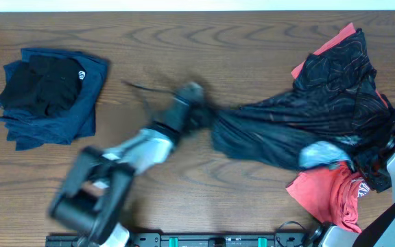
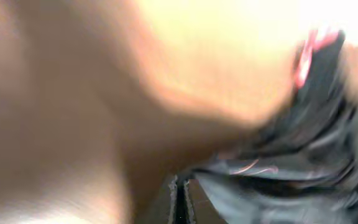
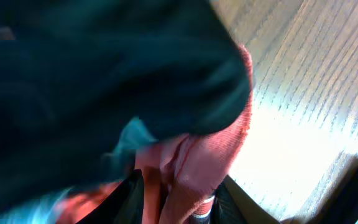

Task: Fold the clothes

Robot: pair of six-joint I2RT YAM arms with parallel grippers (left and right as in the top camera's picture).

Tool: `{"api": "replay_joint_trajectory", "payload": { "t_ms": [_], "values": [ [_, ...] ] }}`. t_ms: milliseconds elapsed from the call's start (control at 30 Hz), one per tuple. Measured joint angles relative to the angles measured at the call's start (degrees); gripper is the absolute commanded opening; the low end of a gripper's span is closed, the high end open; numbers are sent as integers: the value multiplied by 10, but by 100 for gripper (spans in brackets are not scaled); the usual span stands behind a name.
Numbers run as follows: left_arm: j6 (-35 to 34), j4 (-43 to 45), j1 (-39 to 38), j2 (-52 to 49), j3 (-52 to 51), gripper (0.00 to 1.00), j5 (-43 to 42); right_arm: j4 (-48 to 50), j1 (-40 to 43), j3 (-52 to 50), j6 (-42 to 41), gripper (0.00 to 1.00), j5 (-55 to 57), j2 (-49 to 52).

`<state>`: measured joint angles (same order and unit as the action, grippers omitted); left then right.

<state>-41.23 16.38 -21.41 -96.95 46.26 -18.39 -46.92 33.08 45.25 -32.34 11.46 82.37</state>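
left gripper (image 2: pixel 180 200) is clenched on the black shirt (image 1: pixel 286 113) at its edge. the red garment (image 3: pixel 197 162) sits between the right gripper (image 3: pixel 179 202) fingers; its grip cannot be told.

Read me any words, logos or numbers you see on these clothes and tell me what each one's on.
Nothing reads clearly.
On the black garment, left stack: small white logo, too small to read.
On the red shirt: white lettering, blurred, unreadable.
On the black patterned shirt: orange lines, no readable text.
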Motion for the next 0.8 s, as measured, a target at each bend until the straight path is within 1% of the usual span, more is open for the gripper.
{"api": "replay_joint_trajectory", "payload": {
  "t_ms": [67, 167, 200, 300, 400, 467, 500, 567, 600, 633, 700, 733, 767, 800],
  "values": [
    [8, 0, 86, 41, 16, 6, -8, 0, 0, 0, 4, 30, -2, 0],
    [5, 2, 187, 70, 63, 6, -21, 4, 0, 0, 11, 23, -4, 0],
    [1, 2, 221, 76, 84, 6, -29, 5, 0, 0, 12, 22, -5, 0],
    [-10, 4, 279, 82, 122, 6, -48, 6, 0, 0, 12, 21, -6, 0],
    [-14, -21, 300, 84, 131, 6, -73, 6, 0, 0, 12, 21, -6, 0],
    [-16, -68, 298, 84, 131, 7, -109, 6, 0, 0, 12, 21, -6, 0],
    [-15, -101, 292, 84, 131, 10, -132, 6, 0, 0, 12, 21, -6, 0],
    [-2, -173, 268, 84, 131, 26, -174, 6, 0, 0, 12, 21, -6, 0],
    [7, -215, 246, 84, 131, 38, -190, 7, 0, 0, 12, 21, -6, 0],
    [19, -243, 228, 83, 130, 44, -200, 7, 0, 0, 12, 21, -6, 0],
    [40, -296, 171, 81, 130, 47, -203, 7, 0, 0, 12, 22, -6, 0],
    [50, -311, 146, 80, 130, 46, -202, 7, 0, 0, 12, 22, -6, 0],
    [60, -323, 101, 75, 130, 47, -194, 7, 0, 0, 13, 21, -6, 0],
    [66, -326, 82, 72, 130, 47, -191, 7, 0, 0, 13, 21, -6, 0]
  ]
}}
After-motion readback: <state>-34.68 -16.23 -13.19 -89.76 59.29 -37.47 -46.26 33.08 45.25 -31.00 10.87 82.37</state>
